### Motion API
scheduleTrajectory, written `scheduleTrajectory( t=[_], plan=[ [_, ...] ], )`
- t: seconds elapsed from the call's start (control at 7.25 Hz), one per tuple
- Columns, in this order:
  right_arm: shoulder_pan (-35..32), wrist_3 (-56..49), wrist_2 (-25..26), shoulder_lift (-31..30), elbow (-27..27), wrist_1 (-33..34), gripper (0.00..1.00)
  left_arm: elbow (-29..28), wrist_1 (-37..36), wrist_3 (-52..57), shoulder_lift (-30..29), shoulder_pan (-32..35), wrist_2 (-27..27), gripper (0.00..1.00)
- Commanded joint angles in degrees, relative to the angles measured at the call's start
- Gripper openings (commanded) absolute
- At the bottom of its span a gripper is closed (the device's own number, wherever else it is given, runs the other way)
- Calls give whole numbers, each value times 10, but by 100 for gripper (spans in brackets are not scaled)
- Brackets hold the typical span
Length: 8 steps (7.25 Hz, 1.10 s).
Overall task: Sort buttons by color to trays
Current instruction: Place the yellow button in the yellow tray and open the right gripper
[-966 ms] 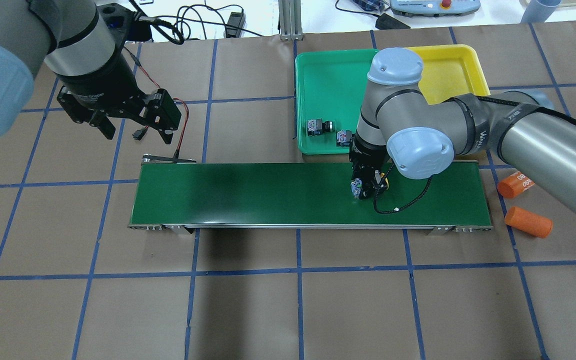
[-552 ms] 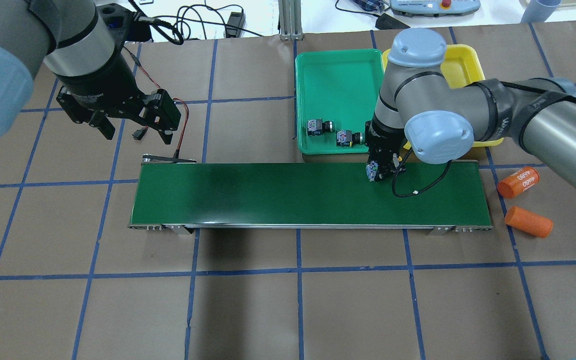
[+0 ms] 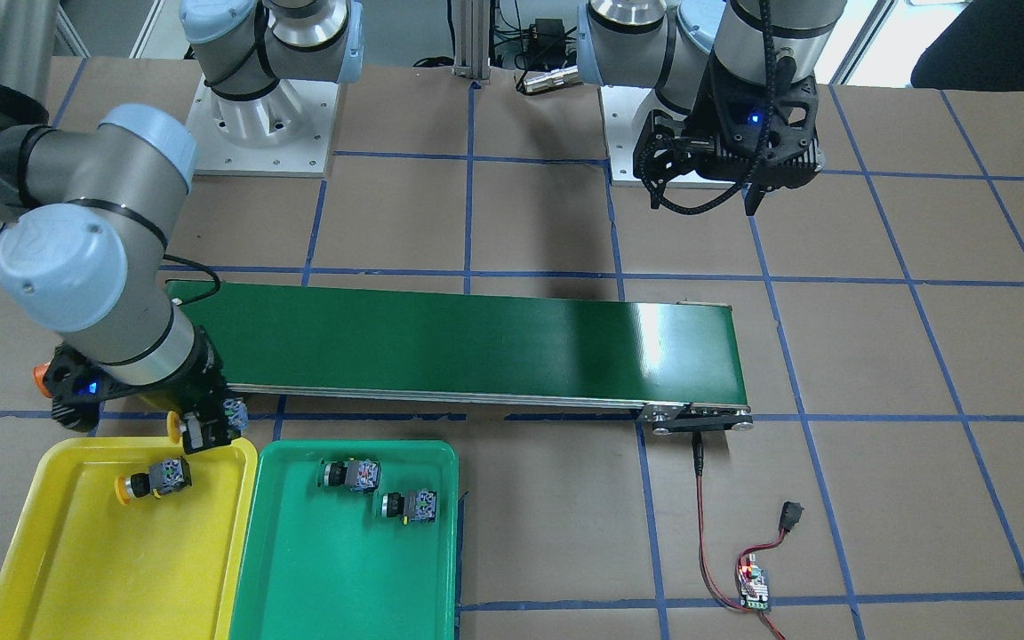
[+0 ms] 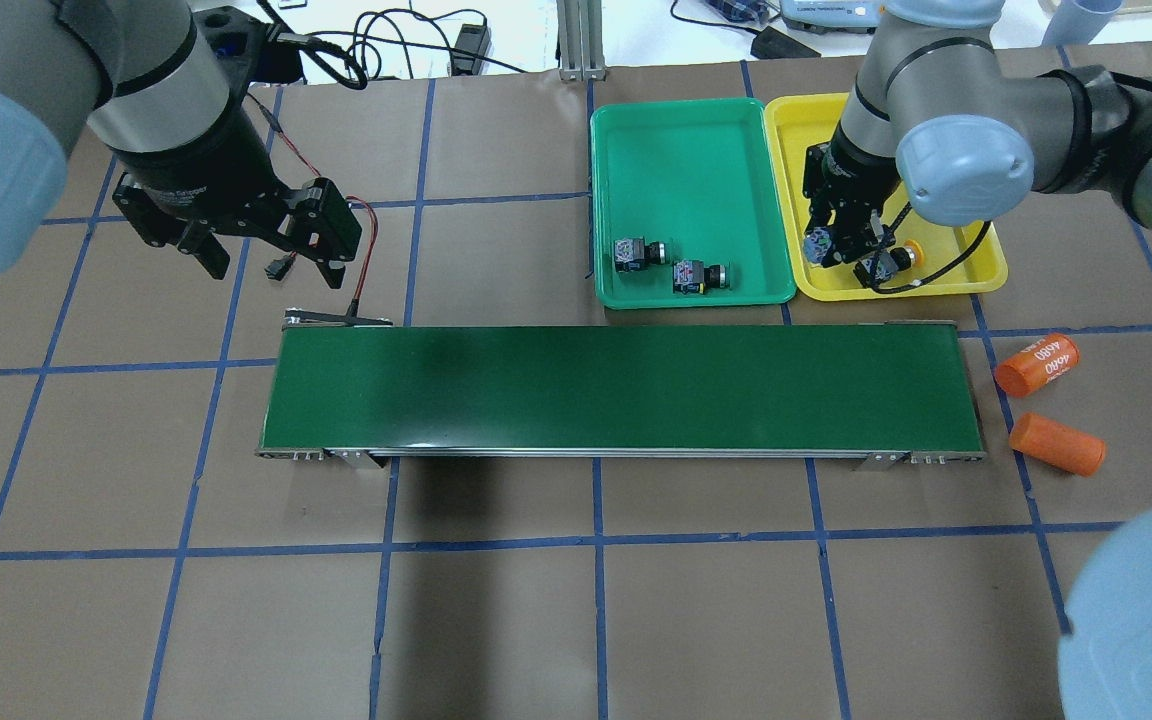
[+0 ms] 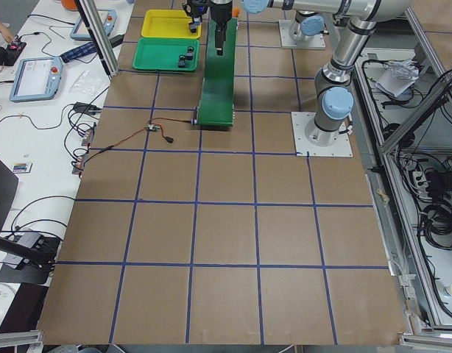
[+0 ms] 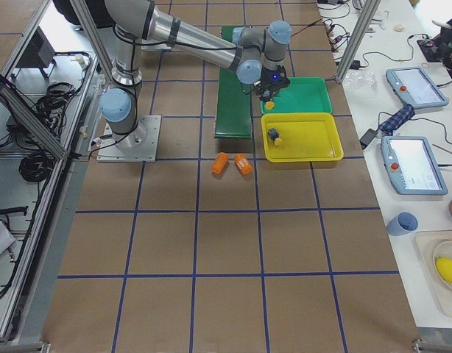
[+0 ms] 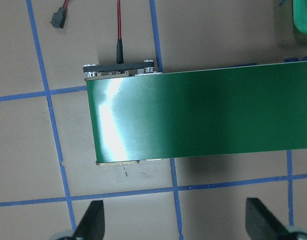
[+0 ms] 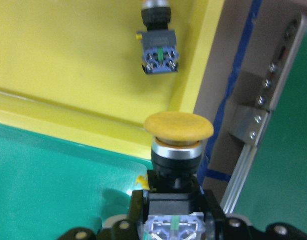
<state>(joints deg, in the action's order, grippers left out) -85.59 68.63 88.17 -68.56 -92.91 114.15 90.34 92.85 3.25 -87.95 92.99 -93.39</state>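
Starting at the lower part of the overhead view, the dark-green conveyor belt [image 4: 616, 390] lies across the paper-covered desk [image 4: 596, 620]. Two orange cylinders [image 4: 1036, 362] [image 4: 1056, 443] lie on the desk just past the belt's right end.

Beyond the belt, at upper centre, the green tray [image 4: 686, 140] holds two push-buttons [image 4: 639, 252] [image 4: 699, 276]. Both lie on their sides near the tray's lower edge.

Directly to its right sits the yellow tray [image 4: 806, 130]. The right jaws are pinching the blocky body of a yellow-capped button [image 4: 821, 245] above the tray's lower-left corner. In the right wrist view its cap [image 8: 178, 131] points away from the jaws and sits over the tray rim. A second yellow-capped button [image 4: 891, 262] lies on its side in the same tray, just beside the held one.

At upper left, the left jaws are spread wide, fingertips [image 7: 93, 220] well apart. They hang above the desk by the belt's left end.
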Motion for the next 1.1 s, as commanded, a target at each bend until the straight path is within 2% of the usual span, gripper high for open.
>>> scheduleTrajectory(
  t=[0.0, 0.28, 0.41, 0.55, 0.69, 0.83, 0.97],
  plan=[
    [48, -81, 1, 49, 38, 37, 0, -1, 1, 0, 1, 0, 0, 100],
    [53, -96, 4, 86, 40, 76, 0, -1, 1, 0, -2, 0, 1, 100],
    [53, -96, 3, 81, 40, 75, 0, -1, 0, 0, 1, 0, 0, 100],
    [56, -102, 2, 87, 37, 71, 6, 0, 1, 0, 0, 0, 0, 100],
    [56, -117, 6, 87, 36, 78, 72, 0, 1, 0, -1, 0, 0, 100],
    [53, -123, -6, 84, 33, 77, 100, 0, 0, 0, 0, 0, 0, 100],
    [53, -140, -5, 79, 33, 76, 100, 0, 1, 0, 1, 0, 0, 100]
  ],
)
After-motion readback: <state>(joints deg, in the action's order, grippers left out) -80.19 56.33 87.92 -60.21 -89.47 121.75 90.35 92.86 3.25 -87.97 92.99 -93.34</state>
